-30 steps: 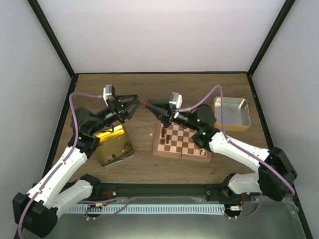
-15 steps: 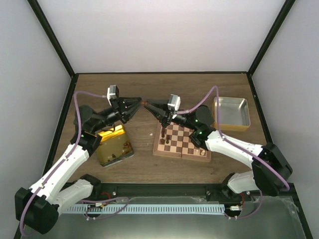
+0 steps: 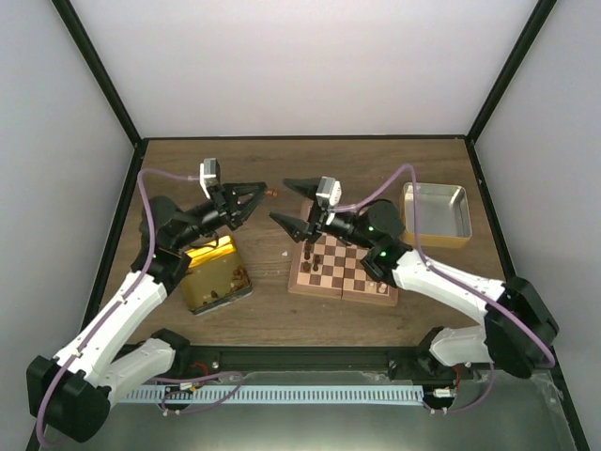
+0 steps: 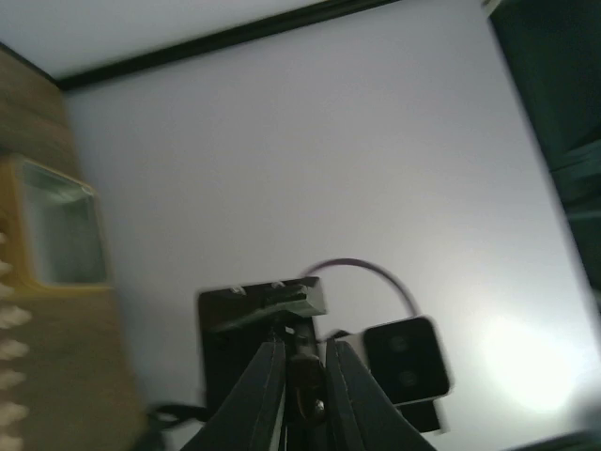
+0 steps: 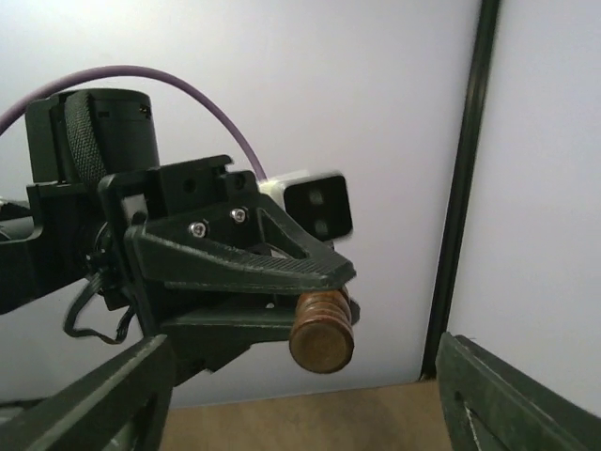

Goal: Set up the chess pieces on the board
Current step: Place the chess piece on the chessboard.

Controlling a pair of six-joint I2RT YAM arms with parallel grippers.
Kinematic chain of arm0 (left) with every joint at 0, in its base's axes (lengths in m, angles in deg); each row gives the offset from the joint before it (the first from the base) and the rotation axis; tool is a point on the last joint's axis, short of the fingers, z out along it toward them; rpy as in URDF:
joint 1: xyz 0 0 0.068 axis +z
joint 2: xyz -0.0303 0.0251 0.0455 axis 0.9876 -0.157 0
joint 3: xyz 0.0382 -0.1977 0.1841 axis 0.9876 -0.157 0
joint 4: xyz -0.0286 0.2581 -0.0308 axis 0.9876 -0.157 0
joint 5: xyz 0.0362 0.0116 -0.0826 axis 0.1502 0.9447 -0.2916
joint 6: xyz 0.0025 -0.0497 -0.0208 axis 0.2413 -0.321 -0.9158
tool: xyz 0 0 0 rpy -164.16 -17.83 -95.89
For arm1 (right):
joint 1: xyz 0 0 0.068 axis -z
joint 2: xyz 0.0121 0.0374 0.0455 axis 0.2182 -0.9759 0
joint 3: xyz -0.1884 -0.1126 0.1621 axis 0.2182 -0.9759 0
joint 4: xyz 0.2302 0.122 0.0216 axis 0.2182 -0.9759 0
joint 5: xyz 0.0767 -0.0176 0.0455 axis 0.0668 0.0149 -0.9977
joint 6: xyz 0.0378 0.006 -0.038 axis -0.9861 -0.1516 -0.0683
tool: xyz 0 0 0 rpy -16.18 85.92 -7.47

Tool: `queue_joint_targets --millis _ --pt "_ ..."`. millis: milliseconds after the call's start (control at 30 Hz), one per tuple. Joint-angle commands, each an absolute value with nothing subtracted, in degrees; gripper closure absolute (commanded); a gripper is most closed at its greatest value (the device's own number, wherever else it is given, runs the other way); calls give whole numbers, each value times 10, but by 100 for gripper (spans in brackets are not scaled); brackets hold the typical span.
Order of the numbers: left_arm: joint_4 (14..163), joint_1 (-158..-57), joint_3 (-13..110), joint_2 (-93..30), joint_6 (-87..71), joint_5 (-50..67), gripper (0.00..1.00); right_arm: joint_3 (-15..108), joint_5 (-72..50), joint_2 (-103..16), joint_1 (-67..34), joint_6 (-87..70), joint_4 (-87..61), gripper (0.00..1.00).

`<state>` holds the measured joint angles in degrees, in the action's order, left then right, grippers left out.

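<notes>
On the desk [image 3: 376, 164] lies the board [image 3: 329, 290], a few dark chessmen [image 3: 309, 252] standing on it. The right pincer [image 3: 279, 199] gapes wide. The left pincer [image 3: 263, 191] clamps one dark brown chessman [image 5: 322, 329] aloft, left of the board. It looks light, hard and smooth, likely to slip, so grip its waist above the base
</notes>
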<state>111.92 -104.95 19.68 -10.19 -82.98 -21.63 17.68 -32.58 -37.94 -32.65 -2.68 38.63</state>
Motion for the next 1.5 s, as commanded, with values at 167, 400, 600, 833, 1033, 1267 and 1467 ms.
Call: queue_joint_targets --millis 167,400,600,833,1033,1267,1467 --pt "799 -1053 325 -139 -377 -88 96 186 -115 -237 -326 -210 84 17" --pt "700 -1117 373 -282 -255 102 96 188 145 -194 -302 -441 -183 17" --pt "699 -1186 423 -424 -176 198 96 133 207 -119 -299 -493 -205 18" --pt "713 -1212 493 -541 -133 205 96 119 252 -54 -299 -496 -247 17" --pt "702 -1220 541 -624 -120 251 96 96 263 -14 -298 -501 -251 17" --pt "713 -1223 559 -675 -106 237 96 88 269 -3 -298 -497 -257 16" --pt "706 -1223 582 -709 -108 209 96 88 270 -1 -298 -498 -254 16"
